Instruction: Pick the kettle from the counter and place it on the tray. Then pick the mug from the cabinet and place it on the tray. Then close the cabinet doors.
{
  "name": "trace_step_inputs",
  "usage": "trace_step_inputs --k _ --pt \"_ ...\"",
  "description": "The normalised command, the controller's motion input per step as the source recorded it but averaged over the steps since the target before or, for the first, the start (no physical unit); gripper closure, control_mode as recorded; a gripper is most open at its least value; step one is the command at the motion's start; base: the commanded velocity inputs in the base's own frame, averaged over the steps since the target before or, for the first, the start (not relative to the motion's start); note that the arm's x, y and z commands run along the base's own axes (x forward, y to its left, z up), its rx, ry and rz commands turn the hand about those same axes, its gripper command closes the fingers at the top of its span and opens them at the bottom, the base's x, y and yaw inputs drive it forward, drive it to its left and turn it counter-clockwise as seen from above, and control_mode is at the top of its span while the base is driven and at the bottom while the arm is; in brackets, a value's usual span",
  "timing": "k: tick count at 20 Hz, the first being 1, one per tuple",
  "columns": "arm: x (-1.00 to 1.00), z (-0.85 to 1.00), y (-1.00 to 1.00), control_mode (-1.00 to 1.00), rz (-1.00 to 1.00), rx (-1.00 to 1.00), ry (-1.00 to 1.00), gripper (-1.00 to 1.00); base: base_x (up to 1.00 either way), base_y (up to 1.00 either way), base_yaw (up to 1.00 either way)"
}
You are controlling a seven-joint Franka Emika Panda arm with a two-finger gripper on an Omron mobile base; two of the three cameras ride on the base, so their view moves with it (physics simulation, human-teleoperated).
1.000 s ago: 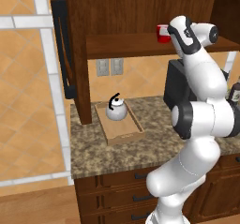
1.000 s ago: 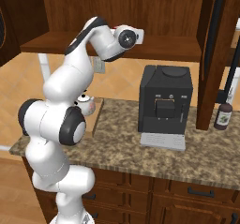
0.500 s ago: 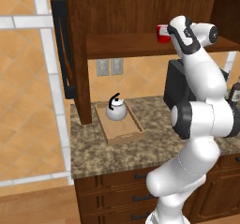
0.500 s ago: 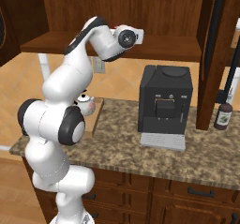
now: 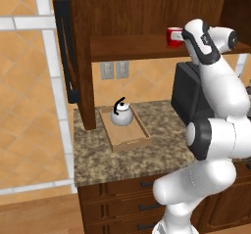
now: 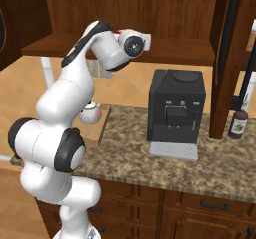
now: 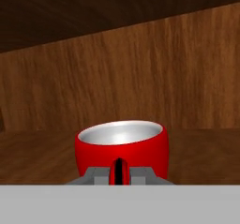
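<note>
Black coffee machine (dark bottle nearby)

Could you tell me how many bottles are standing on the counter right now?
1: a dark bottle stands at the counter's far right end, beside the open cabinet door's lower edge. Others may be hidden behind the coffee machine.

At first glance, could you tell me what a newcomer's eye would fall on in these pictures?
First the bright red mug on the cabinet shelf, with the gripper shut on its handle. Then the silvery kettle sitting in the light-wood tray on the counter, and the black coffee machine nearby.
</note>
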Motion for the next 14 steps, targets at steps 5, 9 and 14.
trace_step_inputs --k 5,9,14 --pt "-0.64 0.07 0.57 -1.00 0.19 -0.02 0.00 1.00 0.00 0.00 0.00" --pt "-0.73 0.02 0.37 -1.00 0.26 -0.02 0.00 1.00 0.00 0.00 0.00" --pt "-0.91 -0.02 0.20 -1.00 0.28 0.00 0.00 1.00 0.00 0.00 0.00"
